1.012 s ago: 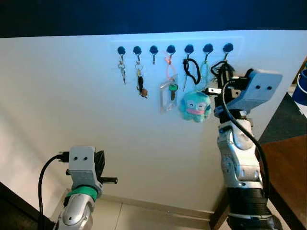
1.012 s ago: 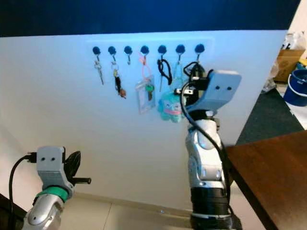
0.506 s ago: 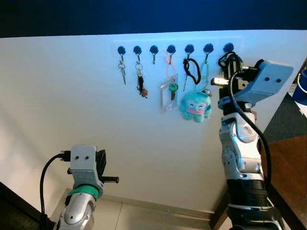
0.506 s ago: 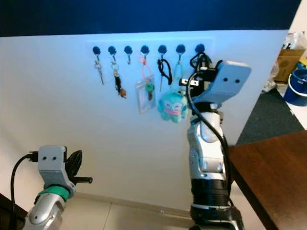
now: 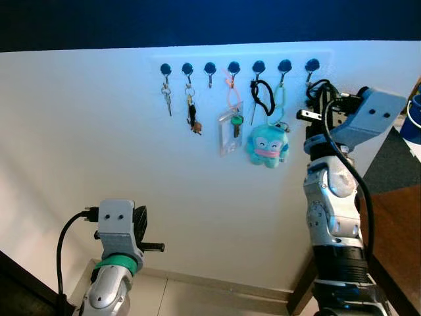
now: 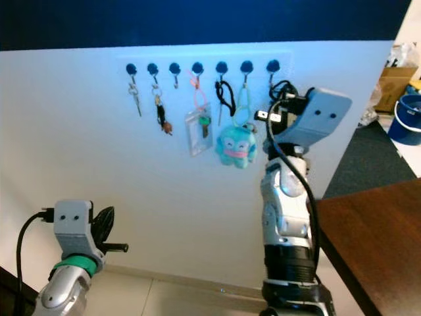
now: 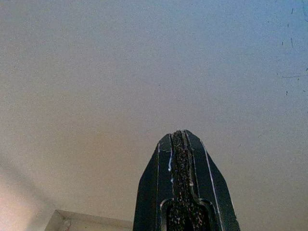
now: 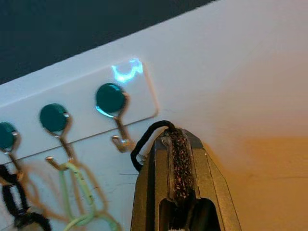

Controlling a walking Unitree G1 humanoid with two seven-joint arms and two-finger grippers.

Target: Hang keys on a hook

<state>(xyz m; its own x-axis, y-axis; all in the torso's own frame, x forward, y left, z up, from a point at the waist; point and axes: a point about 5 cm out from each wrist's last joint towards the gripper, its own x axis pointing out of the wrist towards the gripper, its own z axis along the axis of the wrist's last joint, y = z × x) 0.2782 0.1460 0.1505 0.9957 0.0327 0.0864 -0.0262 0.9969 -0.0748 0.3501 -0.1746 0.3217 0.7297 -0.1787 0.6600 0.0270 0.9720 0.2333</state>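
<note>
Hanging is the step in hand. Right pincer [image 8: 175,144] is closed on a black cord loop [image 8: 147,137], held just below and beside the last, bare hook [image 8: 120,137]. Next move, I judge: lift the loop over the hook tip, then release. Left pincer [image 7: 180,144] is closed, idle.

You are looking at a home entryway or hallway: a white wall [image 5: 99,131] under a dark blue band carries a key rack [image 5: 240,68] of blue-capped hooks hung with keys, a card holder and a plush charm. At the right edge stand a wooden table [image 6: 375,237], dark carpet, a blue bucket [image 6: 406,118] and a cardboard box [image 6: 395,82].
</note>
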